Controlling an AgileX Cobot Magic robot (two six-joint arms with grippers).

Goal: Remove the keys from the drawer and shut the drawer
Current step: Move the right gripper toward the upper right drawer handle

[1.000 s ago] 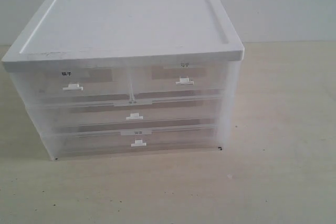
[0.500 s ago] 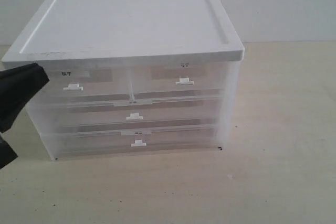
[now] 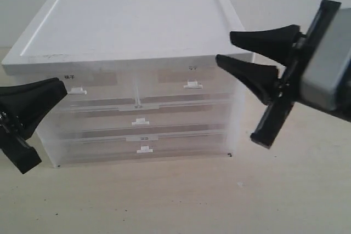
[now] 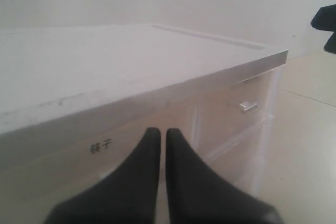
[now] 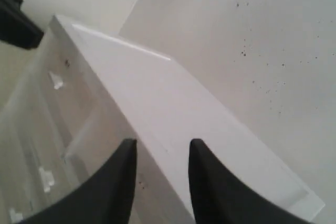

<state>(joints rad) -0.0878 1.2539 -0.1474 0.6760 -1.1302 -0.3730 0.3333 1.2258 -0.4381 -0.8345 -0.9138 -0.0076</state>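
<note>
A pale tabletop was logged carrying a translucent, white-topped drawer cabinet, every drawer front flush and shut. The drawer was taken as the upper half-width one on the right of the exterior view, pushed fully in. The right claw was held in the air by the cabinet's upper right corner, fingers parted roughly halfway, nothing gripped. The left claw was set low in front of the upper left drawer, its fingers closed to a hairline gap, nothing held. That drawer's small white tab handle was noted near the left fingertips; whether they touched could not be told. Tiny dark writing was seen just above the tab. The keys were not made out through the cloudy plastic and were presumed inside the drawer. The step in hand was judged as opening the drawer, with the task barely begun. For a clean pull, the right claw would likely need to be squared to the right drawer's tab, closed on it or hooked under it, then drawn straight out along the runners. The tab looked small and slippery, so a skewed pull could be expected to slip off. The light cabinet might be dragged forward, so bracing by the left claw was judged worthwhile.
</note>
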